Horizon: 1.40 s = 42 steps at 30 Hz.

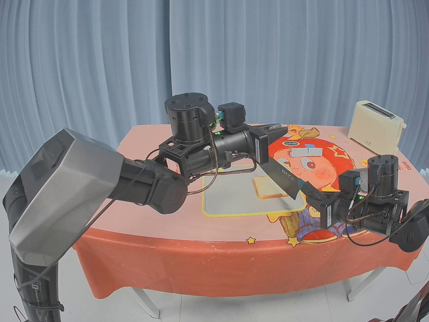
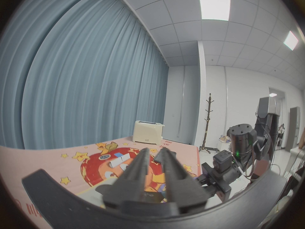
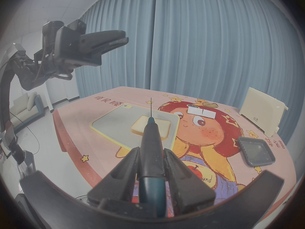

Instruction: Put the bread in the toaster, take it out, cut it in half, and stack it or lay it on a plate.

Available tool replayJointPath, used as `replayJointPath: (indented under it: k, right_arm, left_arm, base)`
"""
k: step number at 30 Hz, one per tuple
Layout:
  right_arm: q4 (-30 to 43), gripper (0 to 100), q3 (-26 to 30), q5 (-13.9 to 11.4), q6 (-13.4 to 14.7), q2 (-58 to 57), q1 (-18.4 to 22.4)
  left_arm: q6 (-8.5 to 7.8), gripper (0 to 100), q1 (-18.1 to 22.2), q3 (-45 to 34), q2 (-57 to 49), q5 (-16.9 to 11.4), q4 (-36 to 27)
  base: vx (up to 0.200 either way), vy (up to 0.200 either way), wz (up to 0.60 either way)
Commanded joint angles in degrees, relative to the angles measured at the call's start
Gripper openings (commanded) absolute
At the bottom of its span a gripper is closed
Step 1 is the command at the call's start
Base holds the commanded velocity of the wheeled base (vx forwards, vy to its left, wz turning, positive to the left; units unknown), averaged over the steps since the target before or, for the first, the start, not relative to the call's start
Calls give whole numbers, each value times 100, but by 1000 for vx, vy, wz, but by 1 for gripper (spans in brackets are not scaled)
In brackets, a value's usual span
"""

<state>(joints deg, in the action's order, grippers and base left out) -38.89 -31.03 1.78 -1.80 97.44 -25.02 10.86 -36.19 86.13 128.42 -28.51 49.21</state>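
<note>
Cutting board (image 1: 228, 197): lies flat on the orange cartoon tablecloth (image 1: 178, 247), near the table's middle; grey with a yellow rim.
Bread (image 1: 266, 188): one slice, flat on the board's right part, whole as far as can be seen.
Knife (image 1: 281, 175): its handle is clamped in the right gripper; the blade slants up and to the left over the right side of the slice. In the right wrist view the handle (image 3: 152, 150) points straight at the bread (image 3: 163, 126). Whether the edge touches the slice is unclear.
Right gripper (image 1: 313, 188): low over the table just right of the board, fingers closed tight around the knife handle.
Left gripper (image 1: 275, 129): held high above the board's far side, pointing right, with nothing in it. The left wrist view shows only a narrow gap between its fingers (image 2: 139, 169).
Toaster (image 1: 375, 126): cream, standing at the far right corner of the table, well apart from the board.
Dark tray (image 3: 255, 150): on the cloth between the toaster (image 3: 260, 112) and the right arm, bare.
White blocks (image 1: 306, 150): small, with a blue piece, on the cartoon face beyond the board.
</note>
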Motion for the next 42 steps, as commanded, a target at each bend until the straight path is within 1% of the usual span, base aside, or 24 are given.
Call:
replayJointPath:
  k: [1, 4, 7, 9, 11, 15, 20, 24, 34, 38, 39, 42]
  right_arm:
    - [-31, 0, 18, 200, -13, -32, -39]
    - [-31, 0, 35, 209, -66, -32, -56]
    - [-31, 0, 35, 218, -66, -23, -74]
    - [-31, 0, 44, 218, -74, -23, -82]
    - [-31, 0, 44, 218, -74, -23, -100]
    - [-40, 0, 53, 218, -74, -6, -153]
    - [-40, 0, 53, 235, -74, 12, -170]
    - [-40, 0, 35, 314, -74, 29, -170]
    - [-49, 0, -26, 314, -74, 153, -135]
    - [-57, 0, -26, 314, -74, 232, -135]
    - [-145, 0, -18, 314, -74, 249, -135]
    - [-339, 0, 0, 314, -83, 328, -126]
  left_arm:
    - [-339, 0, -19, 836, 632, -14, -96]
    - [-638, 0, -19, 1249, 808, -23, -755]
    - [-981, 0, -10, 1785, 1072, -23, -1168]
    - [-1069, 0, -10, 2180, 1318, -23, -1335]
    - [-1069, 0, -28, 2391, 1441, -23, -1476]
    - [-1077, 0, -28, 2558, 1564, -23, -1810]
    - [-1077, 0, -28, 2576, 1775, 39, -2056]
    - [-1077, 0, -37, 2752, 1924, 39, -2065]
    - [-1104, 0, -37, 2847, 1994, 48, -2258]
    - [-1113, 0, -46, 2847, 2003, 136, -2249]
    - [-1113, 0, -46, 2847, 2003, 188, -2249]
    - [-1113, 0, -46, 2847, 2065, 197, -2223]
  base:
    - [0, 0, 0]
    - [0, 0, 0]
    - [0, 0, 0]
    - [0, 0, 0]
    - [0, 0, 0]
    - [0, 0, 0]
    - [0, 0, 0]
    - [0, 0, 0]
    - [0, 0, 0]
    - [0, 0, 0]
    - [0, 0, 0]
    - [0, 0, 0]
